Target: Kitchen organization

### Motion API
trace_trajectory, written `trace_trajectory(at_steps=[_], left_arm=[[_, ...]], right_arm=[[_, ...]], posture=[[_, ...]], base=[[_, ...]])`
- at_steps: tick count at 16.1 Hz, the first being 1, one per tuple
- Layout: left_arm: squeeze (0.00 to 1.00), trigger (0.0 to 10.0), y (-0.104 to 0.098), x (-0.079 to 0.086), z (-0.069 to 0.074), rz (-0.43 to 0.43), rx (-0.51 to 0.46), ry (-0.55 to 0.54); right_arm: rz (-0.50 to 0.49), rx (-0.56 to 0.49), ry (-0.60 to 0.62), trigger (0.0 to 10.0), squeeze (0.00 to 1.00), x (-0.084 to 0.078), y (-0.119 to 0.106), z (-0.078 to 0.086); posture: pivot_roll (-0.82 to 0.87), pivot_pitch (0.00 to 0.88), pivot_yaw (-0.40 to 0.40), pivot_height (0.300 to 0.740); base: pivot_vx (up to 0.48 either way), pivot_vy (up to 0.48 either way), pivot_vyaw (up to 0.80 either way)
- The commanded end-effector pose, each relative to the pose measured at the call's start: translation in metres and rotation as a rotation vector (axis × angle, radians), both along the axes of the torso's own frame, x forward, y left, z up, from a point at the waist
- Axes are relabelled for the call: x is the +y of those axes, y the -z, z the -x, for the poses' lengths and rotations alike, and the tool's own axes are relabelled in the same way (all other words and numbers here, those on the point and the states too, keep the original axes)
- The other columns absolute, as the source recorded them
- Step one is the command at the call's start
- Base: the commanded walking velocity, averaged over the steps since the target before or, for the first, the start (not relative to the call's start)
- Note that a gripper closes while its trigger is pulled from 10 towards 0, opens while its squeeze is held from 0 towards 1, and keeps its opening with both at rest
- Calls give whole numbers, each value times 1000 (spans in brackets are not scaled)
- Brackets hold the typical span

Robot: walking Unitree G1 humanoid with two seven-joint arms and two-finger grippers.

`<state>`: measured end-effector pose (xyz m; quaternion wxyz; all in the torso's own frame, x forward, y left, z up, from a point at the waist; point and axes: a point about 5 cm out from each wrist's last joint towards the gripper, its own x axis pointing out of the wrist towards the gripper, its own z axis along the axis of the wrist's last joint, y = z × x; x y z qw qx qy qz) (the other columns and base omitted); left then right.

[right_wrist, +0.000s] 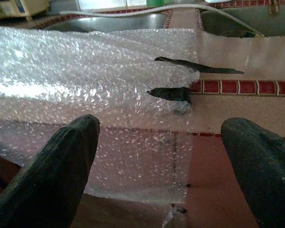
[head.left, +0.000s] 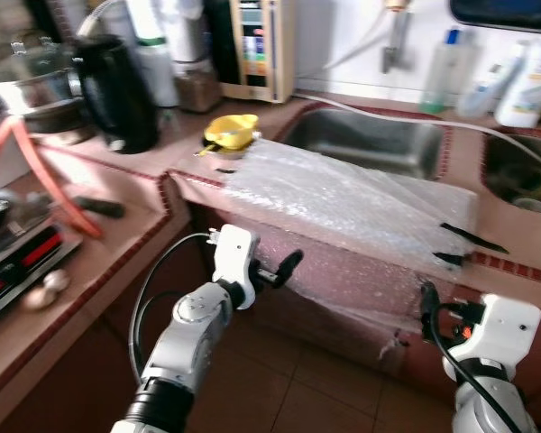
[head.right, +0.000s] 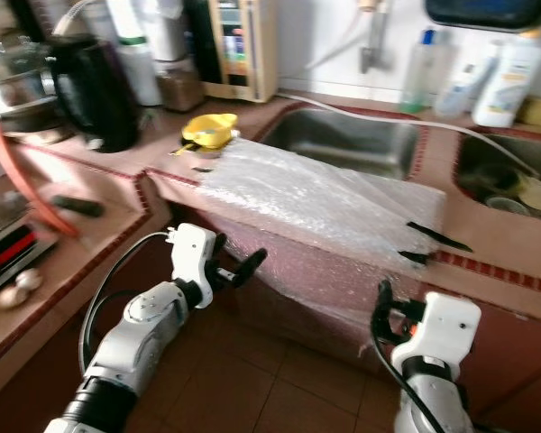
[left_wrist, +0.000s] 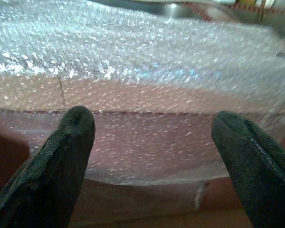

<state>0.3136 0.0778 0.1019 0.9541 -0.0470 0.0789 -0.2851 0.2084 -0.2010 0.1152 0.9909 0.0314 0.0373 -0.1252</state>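
Observation:
A sheet of bubble wrap (head.left: 343, 203) lies on the counter in front of the sink (head.left: 370, 140) and hangs down over the counter's front face. Black tape strips (right_wrist: 199, 68) hold its right edge. A yellow funnel-like cup (head.left: 230, 133) stands at the sheet's far left corner. My left gripper (head.left: 284, 269) is open, low in front of the hanging left part, with the wrap between and beyond its fingers (left_wrist: 61, 156). My right gripper (right_wrist: 159, 128) is open below the sheet's right end, close to the taped corner.
A black kettle (head.left: 117, 90), a steel pot (head.left: 32, 86) and an orange hose (head.left: 45, 171) occupy the left counter, with a stove (head.left: 18, 257) and garlic (head.left: 45, 287) nearer me. Bottles (head.left: 532, 81) stand behind a second basin (head.left: 523, 176). Tiled floor (head.left: 298, 388) lies below.

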Motion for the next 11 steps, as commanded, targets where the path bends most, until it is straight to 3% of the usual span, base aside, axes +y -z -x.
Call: trace_trajectory(at_steps=[1, 4, 7, 11], left_arm=[[0, 10000, -2, 0, -2, -14, -20, -7], [0, 10000, -4, -2, -4, -15, -32, -56], [0, 10000, 1, 16, 1, -18, -32, -121], [0, 10000, 8, 18, 0, -65, -36, -113]], right_arm=[[12, -16, -1, 10000, 0, 0, -5, 1], [20, 9, -33, 10000, 0, -4, -4, 3], [11, 3, -62, 10000, 0, 2, -1, -6], [-7, -7, -85, 10000, 0, 11, -2, -12]], posture=[[-97, 0, 95, 740], [-22, 0, 46, 740], [-9, 0, 46, 740], [-8, 0, 42, 740]], base=[[0, 0, -769], [0, 0, -779], [0, 0, -781], [0, 0, -759]])
